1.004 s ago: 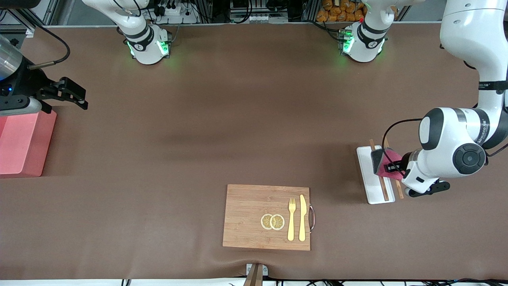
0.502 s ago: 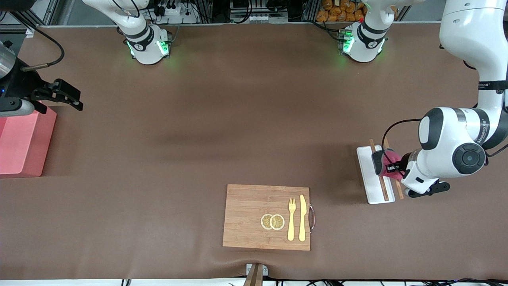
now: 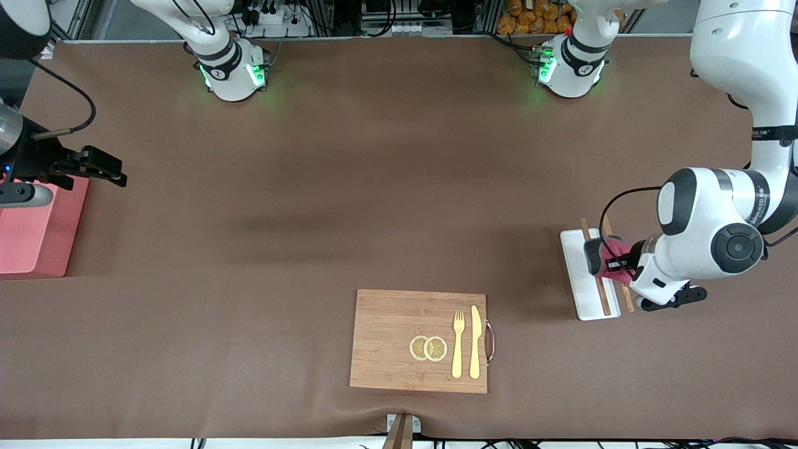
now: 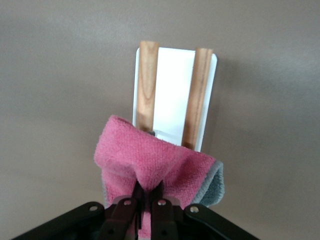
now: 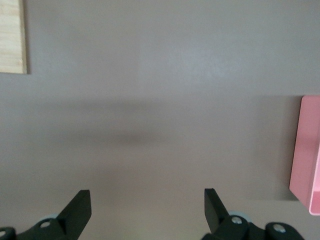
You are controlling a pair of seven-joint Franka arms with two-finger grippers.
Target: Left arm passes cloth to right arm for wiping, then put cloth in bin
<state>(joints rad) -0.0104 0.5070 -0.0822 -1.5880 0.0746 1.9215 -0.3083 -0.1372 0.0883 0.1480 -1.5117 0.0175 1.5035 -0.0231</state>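
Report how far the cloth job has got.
Done: the left end effector is shut on the cloth, over the white tray with its two wooden sticks. In hand: lifting the cloth for the pass. Left: handover, wiping and binning. The right end effector is open over the table beside the bin, away from the cloth.

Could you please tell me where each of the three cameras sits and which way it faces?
Front view: high across the table, facing both arms; right gripper by the bin, left gripper over the white tray.
Left wrist view: looks down past shut fingers at the cloth.
Right wrist view: looks down past open fingers at bare table.
Front and left wrist views share cloth and tray.
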